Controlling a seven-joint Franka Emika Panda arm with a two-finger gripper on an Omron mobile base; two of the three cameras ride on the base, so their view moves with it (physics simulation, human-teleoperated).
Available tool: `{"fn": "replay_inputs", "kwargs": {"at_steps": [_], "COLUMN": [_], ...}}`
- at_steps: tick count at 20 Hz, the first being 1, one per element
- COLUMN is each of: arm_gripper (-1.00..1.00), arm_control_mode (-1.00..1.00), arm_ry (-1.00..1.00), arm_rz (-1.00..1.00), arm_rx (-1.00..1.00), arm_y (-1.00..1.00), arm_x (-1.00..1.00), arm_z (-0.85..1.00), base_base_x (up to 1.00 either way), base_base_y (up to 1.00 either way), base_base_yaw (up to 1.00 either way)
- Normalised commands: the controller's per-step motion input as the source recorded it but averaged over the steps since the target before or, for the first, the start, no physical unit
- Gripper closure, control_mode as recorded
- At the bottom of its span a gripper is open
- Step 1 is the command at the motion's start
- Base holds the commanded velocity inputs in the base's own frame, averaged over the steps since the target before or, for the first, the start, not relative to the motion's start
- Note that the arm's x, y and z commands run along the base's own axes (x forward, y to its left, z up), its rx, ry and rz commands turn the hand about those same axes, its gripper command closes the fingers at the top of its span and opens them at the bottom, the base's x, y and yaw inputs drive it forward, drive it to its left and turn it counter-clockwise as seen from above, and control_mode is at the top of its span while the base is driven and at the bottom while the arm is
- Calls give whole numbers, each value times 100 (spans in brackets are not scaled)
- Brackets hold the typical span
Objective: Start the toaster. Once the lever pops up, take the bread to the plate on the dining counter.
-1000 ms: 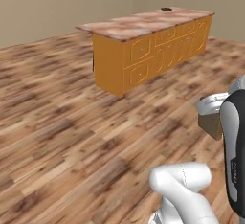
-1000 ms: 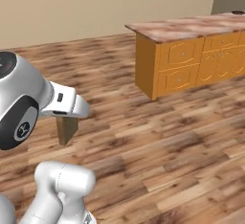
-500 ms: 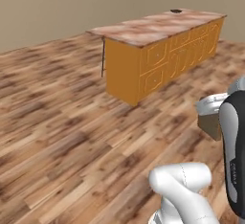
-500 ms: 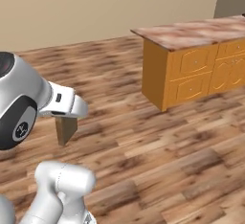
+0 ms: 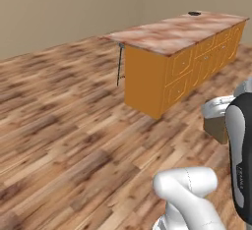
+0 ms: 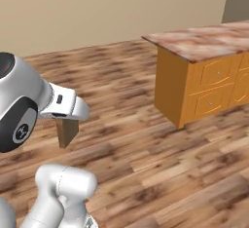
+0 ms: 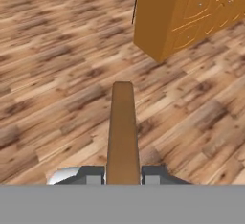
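Gripper (image 7: pixel 123 174): jaws closed narrow on the bread (image 7: pixel 123 132), one dark fingertip (image 7: pixel 92 174) on each flat face. Slice held edge-on in the hand view, its thin tan-brown edge running straight out from between the fingers. In the right base view the bread (image 6: pixel 66 131) hangs below the white wrist, clear of the floor; in the left base view a corner of it (image 5: pixel 216 128) shows beside the forearm.

Dining counter (image 5: pixel 173 33): ahead of the hand and off to one side, well apart from it. Pinkish-brown marbled top over orange panelled cabinets. Near end panel is plain orange; the long face carries drawer fronts. Nearest corner of the top overhangs the cabinet slightly. In the hand view the near lower corner of the cabinet (image 7: pixel 158 55) lies beyond the tip of the bread, with bare floor between.

Plate (image 5: pixel 194 14): small dark round shape on the far end of the counter top, well away from the hand; detail too small to tell.

Dark thin upright (image 5: pixel 118 65): stands at the far side of the counter's near end; what it is cannot be told.

Wooden plank floor (image 6: pixel 146 154): open ground all round the hand, under the bread, and between it and the counter's near end.

Beige wall (image 6: pixel 97 8): plain, far beyond the hand.
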Motion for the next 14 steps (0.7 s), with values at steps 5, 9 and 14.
{"fn": "replay_inputs", "kwargs": {"at_steps": [5,9,14], "arm_gripper": [100,100,100], "arm_control_mode": [100,100,100], "arm_ry": [0,0,0], "arm_rz": [0,0,0], "arm_rx": [0,0,0], "arm_y": [0,0,0], "arm_x": [0,0,0], "arm_z": [0,0,0], "base_base_x": [98,95,94], "base_base_y": [77,73,67], "base_base_yaw": [-3,-3,-3]}}
